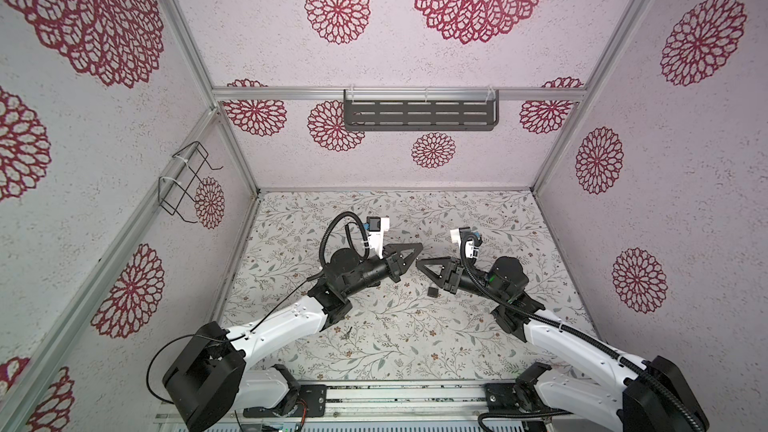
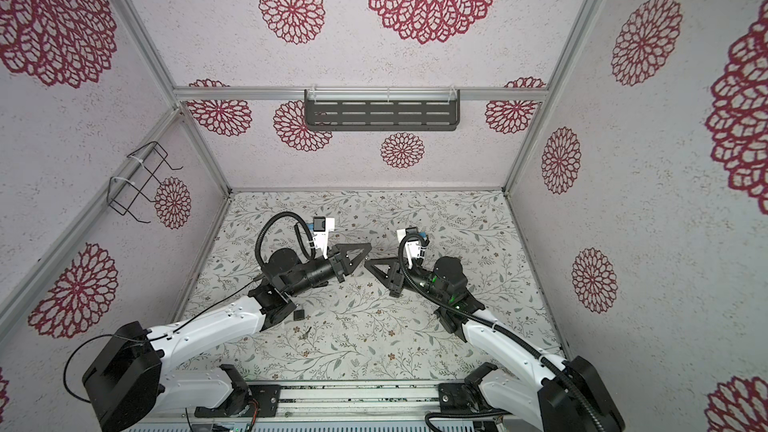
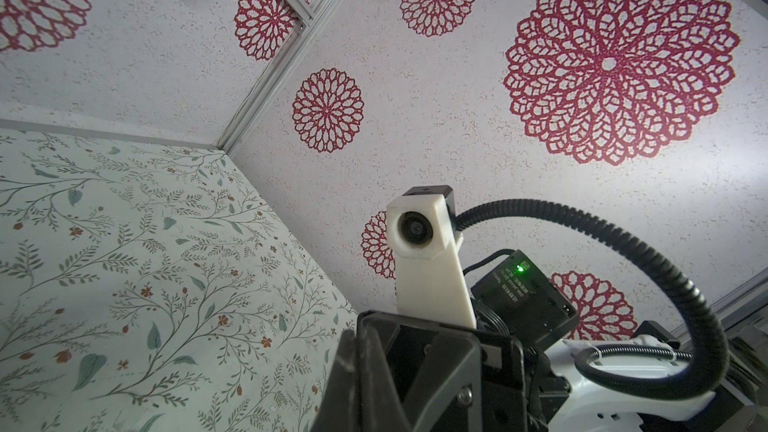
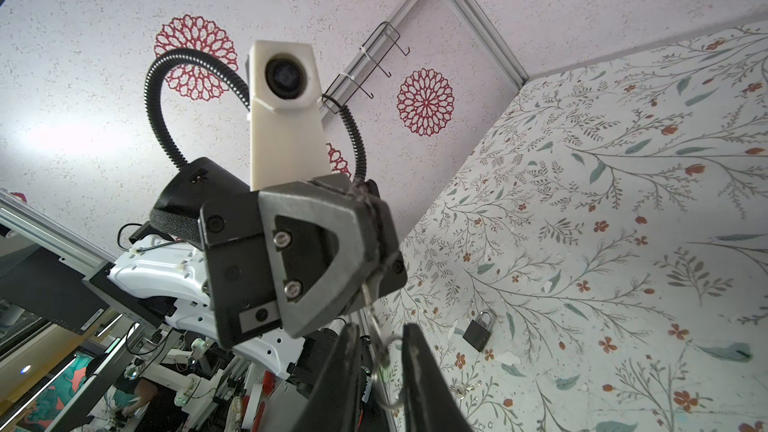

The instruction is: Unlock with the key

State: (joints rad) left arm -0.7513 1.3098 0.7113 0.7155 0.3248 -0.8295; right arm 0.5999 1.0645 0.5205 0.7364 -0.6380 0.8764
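In the right wrist view my left gripper (image 4: 374,234) is shut on the key (image 4: 368,290), which hangs from its fingertips with a wire key ring (image 4: 386,371) below it. The ring dangles between the two fingers of my right gripper (image 4: 381,330), whose jaws stand narrowly apart around it. The black padlock (image 4: 480,330) with a silver shackle lies flat on the floral table, beside my left arm's elbow in a top view (image 2: 298,315). In both top views the left gripper (image 1: 417,248) (image 2: 366,248) and right gripper (image 1: 419,263) (image 2: 368,263) meet tip to tip above mid-table.
A second key (image 1: 345,332) (image 2: 306,332) lies on the table in front of the padlock. A small black piece (image 1: 432,292) sits under the right gripper. A dark shelf (image 1: 419,116) hangs on the back wall and a wire rack (image 1: 187,184) on the left wall.
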